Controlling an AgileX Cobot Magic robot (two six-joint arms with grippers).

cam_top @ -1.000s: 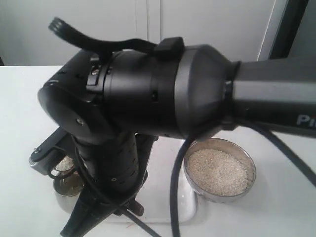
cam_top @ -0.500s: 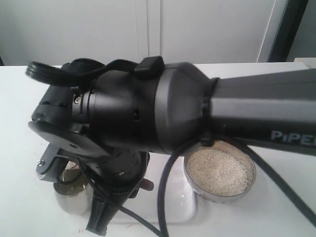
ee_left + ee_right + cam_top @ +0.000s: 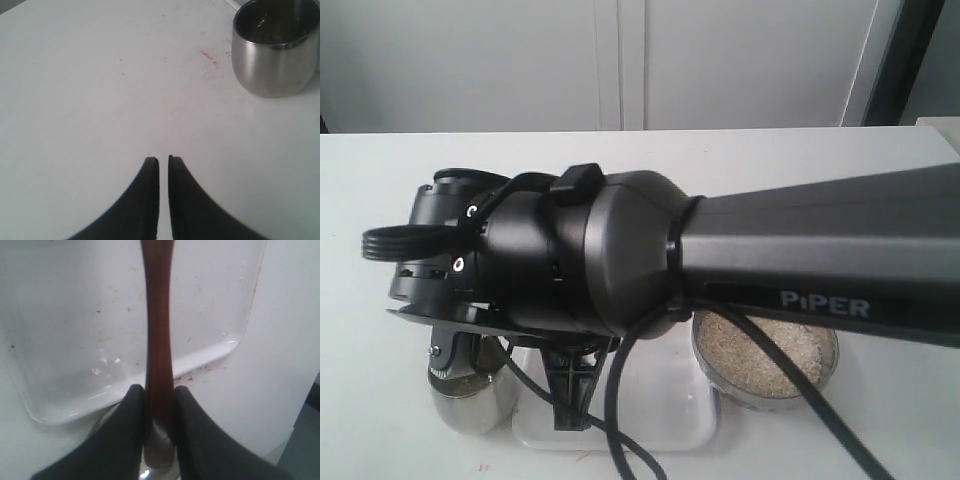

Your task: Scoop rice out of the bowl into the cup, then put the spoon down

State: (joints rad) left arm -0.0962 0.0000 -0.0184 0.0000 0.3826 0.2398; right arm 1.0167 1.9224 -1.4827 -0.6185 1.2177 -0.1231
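Observation:
The steel cup (image 3: 470,405) stands at the front left, beside the white tray (image 3: 660,425). The wide steel bowl (image 3: 825,370) holds a pale heap of rice (image 3: 770,350) at the right, partly behind my right arm. My right gripper (image 3: 159,390) is shut on the handle of the reddish-brown spoon (image 3: 158,315), which reaches out over the tray (image 3: 75,340); the spoon's oval end shows between the fingers. In the exterior view that gripper (image 3: 570,400) points down over the tray next to the cup. My left gripper (image 3: 163,160) is part open and empty above bare table, a little away from the cup (image 3: 275,47).
My right arm (image 3: 770,260) spans the exterior view and hides much of the table behind it. A black cable (image 3: 620,440) loops down over the tray. Red specks (image 3: 207,56) mark the table near the cup.
My right arm has moved sideways and its wrist has turned. The gripper with the spoon has shifted from over the cup to over the tray, leaving the cup more exposed.

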